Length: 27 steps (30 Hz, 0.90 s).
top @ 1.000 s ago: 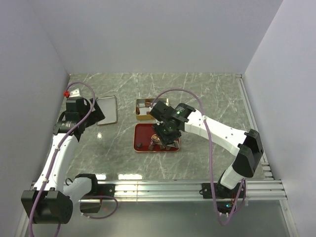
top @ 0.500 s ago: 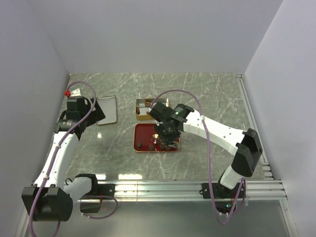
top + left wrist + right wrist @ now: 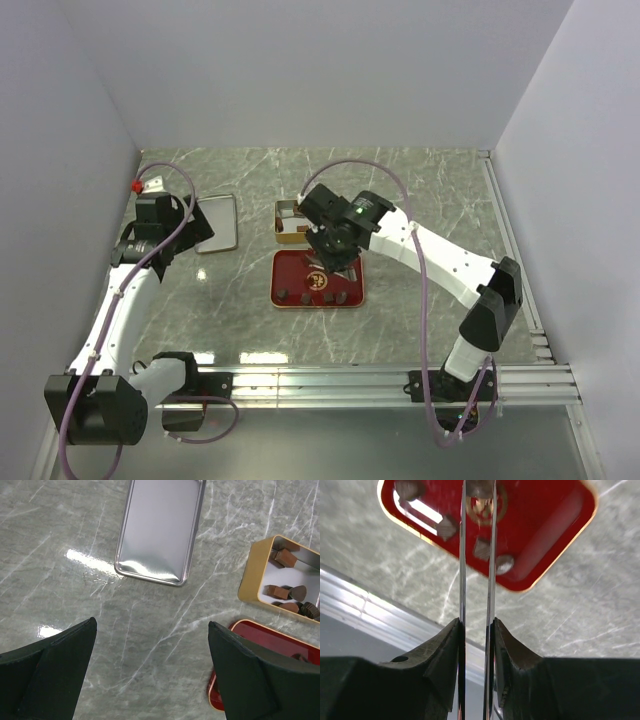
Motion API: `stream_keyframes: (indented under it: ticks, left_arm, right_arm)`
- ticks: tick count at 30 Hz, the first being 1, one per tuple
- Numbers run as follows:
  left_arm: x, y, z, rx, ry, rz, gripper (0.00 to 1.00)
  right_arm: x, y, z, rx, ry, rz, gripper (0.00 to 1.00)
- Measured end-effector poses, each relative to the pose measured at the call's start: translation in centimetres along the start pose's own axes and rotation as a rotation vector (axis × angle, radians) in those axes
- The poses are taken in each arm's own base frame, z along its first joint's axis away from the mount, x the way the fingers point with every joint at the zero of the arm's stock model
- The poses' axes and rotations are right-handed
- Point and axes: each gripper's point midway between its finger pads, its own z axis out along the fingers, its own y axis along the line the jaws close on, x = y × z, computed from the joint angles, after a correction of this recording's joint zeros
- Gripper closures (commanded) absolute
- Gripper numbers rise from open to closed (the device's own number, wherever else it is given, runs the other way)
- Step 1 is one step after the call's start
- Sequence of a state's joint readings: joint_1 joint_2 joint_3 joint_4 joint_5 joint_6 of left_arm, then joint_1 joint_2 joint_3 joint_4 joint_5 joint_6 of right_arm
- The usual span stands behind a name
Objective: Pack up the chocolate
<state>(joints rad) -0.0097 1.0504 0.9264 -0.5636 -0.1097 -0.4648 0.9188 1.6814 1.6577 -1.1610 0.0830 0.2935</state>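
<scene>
Shifted — right pincer (image 3: 476, 630) squeezes tongs (image 3: 463, 555), maybe chocolate (image 3: 480, 487).

Tongs (image 3: 462, 555) tips and blurred chocolate (image 3: 480, 487) partly beyond the top edge.

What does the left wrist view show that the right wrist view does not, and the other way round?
Only the left wrist view: the open left gripper, a silver lid, and the gold box with chocolates inside. Only the right wrist view: the right gripper shut on the tongs, and a metal rail at the edge. Both: the red tray, only a corner of it in the left wrist view, and the grey marble table.
</scene>
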Motion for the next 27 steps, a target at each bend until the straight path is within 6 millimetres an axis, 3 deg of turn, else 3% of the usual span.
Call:
stream_keyframes:
  ticks: [9,17,27]
  left_arm:
    - [-0.5,-0.2,-0.2,0.005,-0.014,0.002,0.01]
    - [-0.7,-0.2,-0.4,0.006,-0.024,0.002,0.01]
    - [-0.9,0.0,-0.7,-0.001,-0.036,0.001,0.01]
  right_arm:
    - [-5.3,-4.4,-0.5,0.035,-0.087,0.119,0.69]
    - [-9.3,-9.0,0.5,0.064,-0.141,0.194,0.69]
    - [-9.8,-9.7,1.9,0.067,-0.13,0.199,0.66]
